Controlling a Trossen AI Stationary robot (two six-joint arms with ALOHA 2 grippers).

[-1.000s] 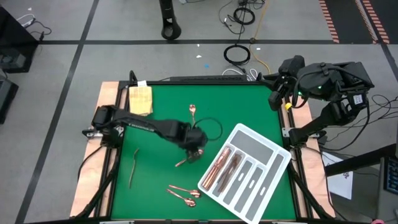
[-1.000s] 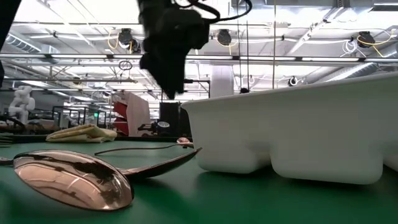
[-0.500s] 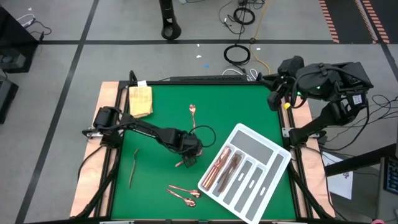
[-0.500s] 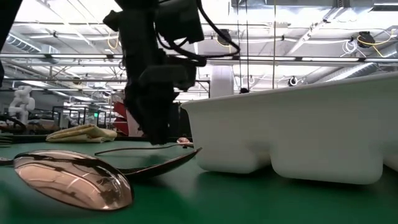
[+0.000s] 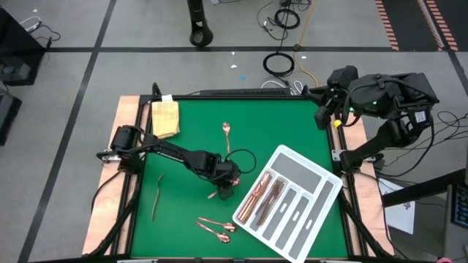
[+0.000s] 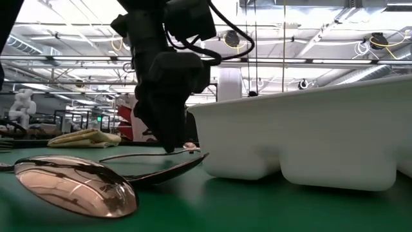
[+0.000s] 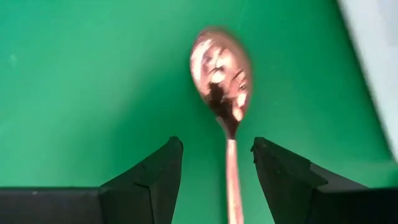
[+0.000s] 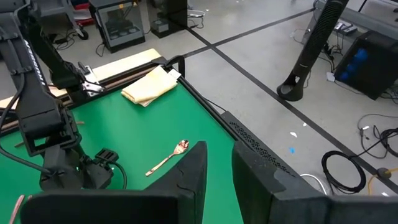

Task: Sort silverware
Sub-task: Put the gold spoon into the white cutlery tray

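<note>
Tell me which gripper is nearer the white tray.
Left. The left gripper hangs low over the mat just beside the white tray, astride a spoon. The right gripper waits at the table's far right corner.

The left gripper (image 5: 226, 187) sits low at mid-table over what looks like a spoon (image 5: 218, 193), beside the white tray (image 5: 319, 197); the right gripper (image 5: 322, 117) waits at the far right edge.

Green surface (image 5: 190, 131) carrying a folded yellow cloth (image 5: 165, 117) at its far left corner, a white tray (image 5: 289, 202) lying angled at right, one spoon (image 5: 227, 134) lying mid-far, a pair of spoons (image 5: 215, 226) near front, a thin utensil (image 5: 156, 197) at left
</note>
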